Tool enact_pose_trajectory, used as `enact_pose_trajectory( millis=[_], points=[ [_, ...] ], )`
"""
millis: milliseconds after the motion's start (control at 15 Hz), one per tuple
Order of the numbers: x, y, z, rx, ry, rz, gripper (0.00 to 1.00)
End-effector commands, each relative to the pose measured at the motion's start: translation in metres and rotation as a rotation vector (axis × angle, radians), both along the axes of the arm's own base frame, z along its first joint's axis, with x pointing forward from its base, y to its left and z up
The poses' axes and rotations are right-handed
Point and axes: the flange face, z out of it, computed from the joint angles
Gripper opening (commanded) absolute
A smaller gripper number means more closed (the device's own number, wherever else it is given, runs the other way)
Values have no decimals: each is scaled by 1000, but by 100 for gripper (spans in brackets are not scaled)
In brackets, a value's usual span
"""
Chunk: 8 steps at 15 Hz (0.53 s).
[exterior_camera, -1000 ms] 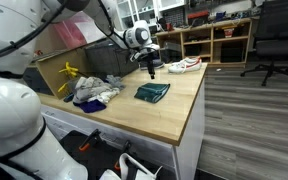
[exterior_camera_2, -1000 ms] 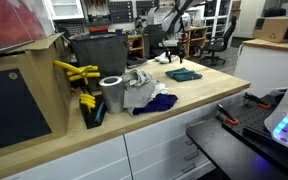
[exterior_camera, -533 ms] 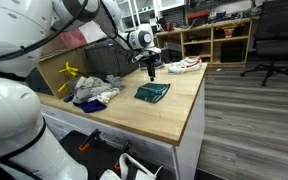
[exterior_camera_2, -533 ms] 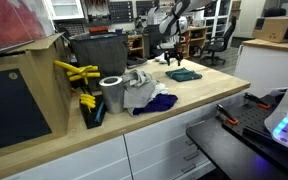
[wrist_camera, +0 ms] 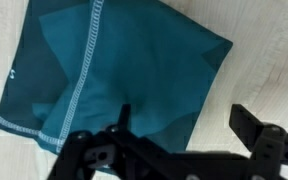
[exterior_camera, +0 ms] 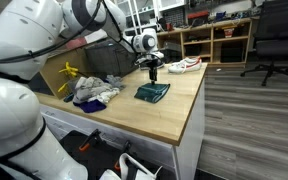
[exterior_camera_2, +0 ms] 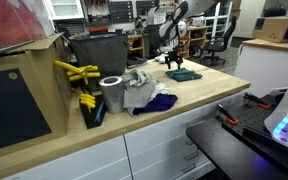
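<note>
Wrist view: gripper (wrist_camera: pixel 182 120) (jaws apart) above folded teal cloth (wrist_camera: pixel 124 60).

Arm (exterior_camera: pixel 89 12) stretched out fwd, elbow up high, forearm sloping down to the wrist (exterior_camera: pixel 141 41). Gripper (exterior_camera: pixel 152 70) points straight down, approx vertical in both exterior views, hanging right under the wrist (exterior_camera_2: pixel 170 40). Wrist view: gripper (wrist_camera: pixel 181 125) comes in from the bottom edge, black frame low in shot, two dark fingers (wrist_camera: pixel 246 125) well apart. Jaws spread wide, gripping nothing, fingertips aimed downward.
</note>
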Motion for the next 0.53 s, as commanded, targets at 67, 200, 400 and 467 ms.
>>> enact_pose_trajectory(
  millis=[67,200,400,467],
  points=[
    [4,-16,-10,38,49,-85,100],
    [2,-24,-17,39,72,-119,100],
    [0,-33,-19,54,95,-159,100],
    [-1,-35,-21,57,104,-173,100]
  ],
)
